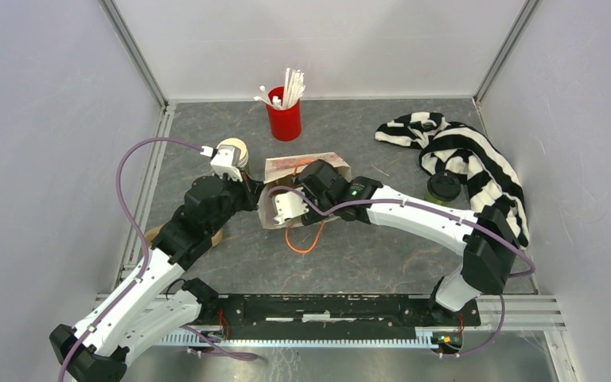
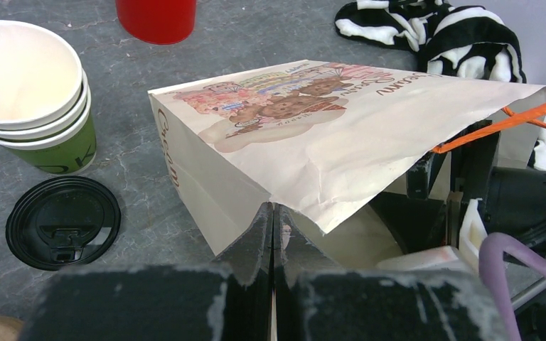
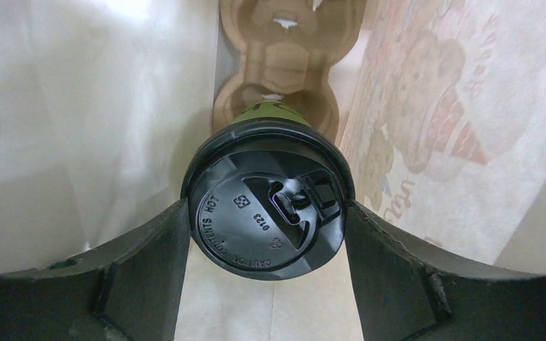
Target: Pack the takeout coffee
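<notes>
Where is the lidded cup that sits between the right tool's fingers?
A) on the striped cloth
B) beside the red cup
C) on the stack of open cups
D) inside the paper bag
D: the right wrist view shows the lidded cup in the right tool, with paper bag walls on both sides.

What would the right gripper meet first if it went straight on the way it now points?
Likely the brown cup carrier deep in the paper bag; the lidded cup that the right gripper holds would touch it first. Depth inside is hard to judge.
</notes>
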Tool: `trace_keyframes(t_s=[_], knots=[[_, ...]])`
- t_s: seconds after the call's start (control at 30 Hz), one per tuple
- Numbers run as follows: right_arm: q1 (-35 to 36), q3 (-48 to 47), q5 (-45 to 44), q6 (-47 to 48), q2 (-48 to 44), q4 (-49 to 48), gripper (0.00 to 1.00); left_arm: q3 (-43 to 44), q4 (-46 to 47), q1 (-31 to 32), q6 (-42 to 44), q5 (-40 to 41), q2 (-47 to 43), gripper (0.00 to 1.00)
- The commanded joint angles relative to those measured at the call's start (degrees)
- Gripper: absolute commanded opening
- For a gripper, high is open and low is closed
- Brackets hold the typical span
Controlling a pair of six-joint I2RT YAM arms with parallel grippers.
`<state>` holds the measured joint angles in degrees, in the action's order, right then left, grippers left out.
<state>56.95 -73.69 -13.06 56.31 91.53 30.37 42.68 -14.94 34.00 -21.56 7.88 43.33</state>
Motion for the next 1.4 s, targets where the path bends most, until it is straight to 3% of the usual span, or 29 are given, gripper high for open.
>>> trace_keyframes(t_s=[0.0, 0.8, 1.13, 1.37], knots=[[-1.52, 1.96, -1.5, 3.53, -2.11, -4.87, 0.35, 1.89, -0.1, 0.44, 1.17, 0.55, -0.29, 0.02], [-5.69, 2.34, 6.36, 3.77, 3.53, -15.06, 0.34, 2.44, -0.18, 0.54, 0.92, 0.65, 0.0, 0.02], [-5.69, 1.64, 8.48, 0.34, 1.99, -12.01, 0.33, 2.54, -0.04, 0.54, 0.86, 0.85, 0.67, 0.02], [-5.8, 4.63, 7.78, -0.6, 2.82, -18.46, 0.33, 2.93, -0.43, 0.54, 0.73, 0.87, 1.04, 0.02]])
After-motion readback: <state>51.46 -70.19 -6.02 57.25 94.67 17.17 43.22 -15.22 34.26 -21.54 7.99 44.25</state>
